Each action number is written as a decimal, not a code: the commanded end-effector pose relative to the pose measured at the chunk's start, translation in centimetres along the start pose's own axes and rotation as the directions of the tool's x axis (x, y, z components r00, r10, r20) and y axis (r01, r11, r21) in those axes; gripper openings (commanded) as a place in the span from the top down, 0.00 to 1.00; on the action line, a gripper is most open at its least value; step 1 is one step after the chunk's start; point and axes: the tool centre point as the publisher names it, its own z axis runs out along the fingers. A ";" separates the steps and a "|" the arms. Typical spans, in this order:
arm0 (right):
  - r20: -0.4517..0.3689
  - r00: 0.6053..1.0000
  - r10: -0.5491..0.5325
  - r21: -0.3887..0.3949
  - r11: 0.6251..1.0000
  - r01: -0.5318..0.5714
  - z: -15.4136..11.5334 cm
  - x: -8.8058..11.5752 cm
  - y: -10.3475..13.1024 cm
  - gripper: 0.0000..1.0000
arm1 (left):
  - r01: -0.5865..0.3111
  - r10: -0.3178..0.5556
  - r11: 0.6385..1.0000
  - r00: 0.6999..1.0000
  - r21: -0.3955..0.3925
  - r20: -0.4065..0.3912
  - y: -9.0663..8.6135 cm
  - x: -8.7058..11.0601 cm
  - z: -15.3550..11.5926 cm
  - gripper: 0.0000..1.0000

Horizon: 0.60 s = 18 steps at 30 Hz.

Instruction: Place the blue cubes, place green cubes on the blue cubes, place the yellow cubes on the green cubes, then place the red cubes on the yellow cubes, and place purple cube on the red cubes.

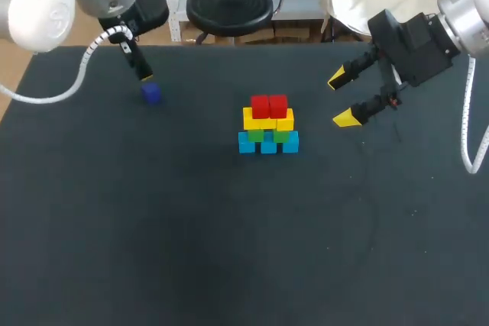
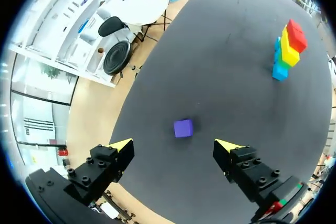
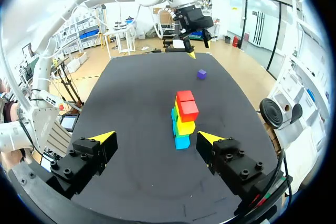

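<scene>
the purple cube [image 2: 183,128] is lying on the black table [image 1: 153,227], far off to the left side, well apart from the tower [image 1: 268,124]. the left gripper [image 2: 176,145] is held over it with its fingers spread wide, and nothing is held in it. the cube is seen just ahead of the gap between the two yellow tips, and it is not touched by them. the right gripper [image 1: 342,99] is also opened wide and is empty, off to the right of the tower.

the tower is built in the middle: the blue cubes [image 1: 268,143] at the bottom, then the green cubes [image 1: 269,135], the yellow cubes [image 1: 268,120], and the red cubes [image 1: 268,105] on top. only the purple cube is left to be put on, it seems.

if the left gripper is brought down a bit off the middle, the cube could be hit by one finger and pushed away or turned. if it is pinched by a corner, it could be twisted or dropped on the way. the red cubes are a small place to land on, and the little cubes are only stacked loose. if the purple cube is set down too hard or to one side, the red cubes could be knocked off, or the whole tower could be tipped over.
</scene>
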 end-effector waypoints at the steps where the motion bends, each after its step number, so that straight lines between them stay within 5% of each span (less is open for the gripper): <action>1: 0.002 1.000 -0.001 0.000 1.000 0.001 0.0 0.0 0.0 0.00 | -0.001 0.001 1.000 1.000 -0.010 0.006 -0.6 0.4 -0.9 0.00; 14: 0.002 1.000 -0.001 0.000 1.000 0.001 0.0 0.0 0.0 0.00 | -0.001 0.001 1.000 1.000 -0.010 0.006 -0.6 0.4 -0.9 0.00; 18: 0.002 1.000 -0.001 0.000 1.000 0.001 0.0 0.0 0.0 0.00 | 0.014 -0.015 1.000 0.997 0.007 0.073 -1.0 0.3 0.5 0.00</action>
